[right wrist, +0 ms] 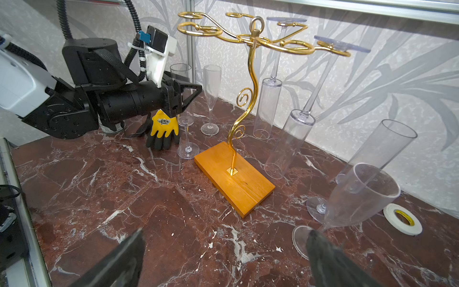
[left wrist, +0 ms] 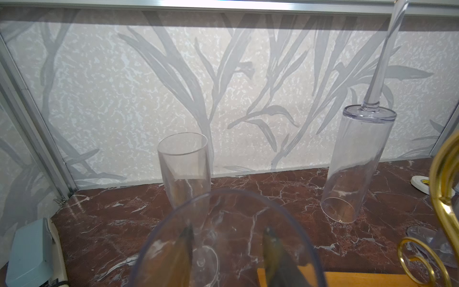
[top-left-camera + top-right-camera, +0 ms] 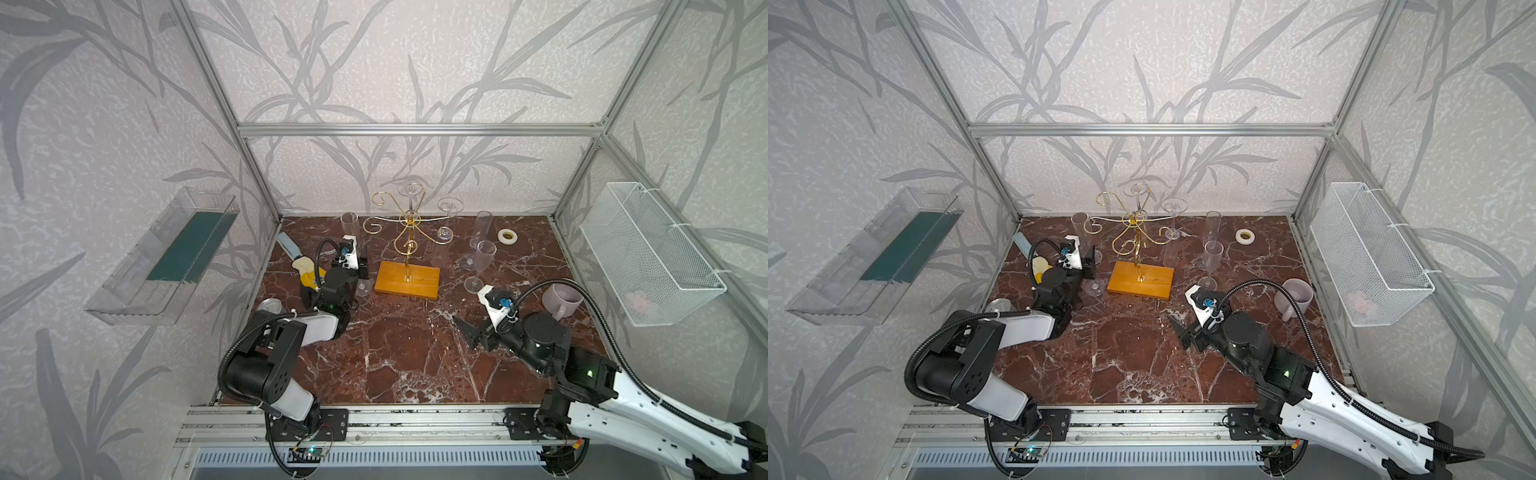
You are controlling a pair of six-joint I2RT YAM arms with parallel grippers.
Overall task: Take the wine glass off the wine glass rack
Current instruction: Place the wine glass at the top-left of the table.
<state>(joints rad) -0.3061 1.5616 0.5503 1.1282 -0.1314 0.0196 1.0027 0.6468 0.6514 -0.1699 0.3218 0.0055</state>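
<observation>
Rack: gold wire wine glass rack with curled arms on a thin stem, fixed to a rectangular orange-yellow wooden base. It stands mid-table toward the back wall in both top views.
Table: red-brown marble tabletop.
Held glass: clear plastic wine glass, upright and off the rack, just beside the wooden base on the left arm's side. Its round foot is down at the marble; contact cannot be told.
Left gripper: left gripper is clamped around the bowl of the wine glass. In the left wrist view its dark fingers show through the clear wall.
Right gripper: right gripper has its jaws spread wide and holds nothing, above bare marble in front of the wooden base.
Hanging glasses: two clear upside-down flutes hang by their feet from arms on the rack's far side.
Standing glasses: back flute stands upright behind the wine glass. Near flute and far flute stand upright on the right arm's side.
Glove: yellow and black work glove lies under the left arm.
Tape: white tape roll lies flat beside the near flute.
Mug: lilac ceramic mug stands near the right arm.
</observation>
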